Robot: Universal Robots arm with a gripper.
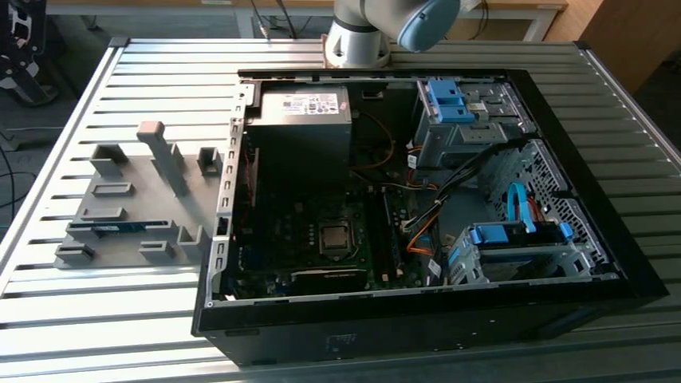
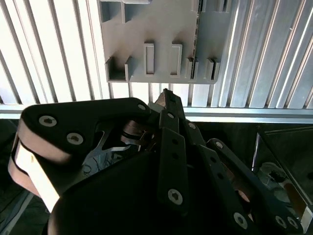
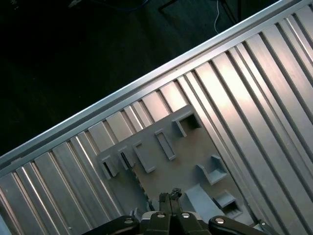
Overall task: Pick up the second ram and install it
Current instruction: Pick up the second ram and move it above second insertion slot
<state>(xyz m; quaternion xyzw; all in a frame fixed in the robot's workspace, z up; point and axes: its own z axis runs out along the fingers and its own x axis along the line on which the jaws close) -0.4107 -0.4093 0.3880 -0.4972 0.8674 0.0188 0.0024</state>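
Gripper [image 3: 169,196] | we log jaws closed, empty | second ram [image 1: 112,229] in grey holder [image 1: 143,209], the exterior view's left of computer case [image 1: 426,323]

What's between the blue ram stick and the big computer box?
In the exterior view, the grey holder's blocks stand between the ram stick and the computer case.

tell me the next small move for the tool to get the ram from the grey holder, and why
Probably open the tool first: it looks shut with nothing in it as it hangs above the grey holder, and the second ram lies in a slot there, not yet gripped.
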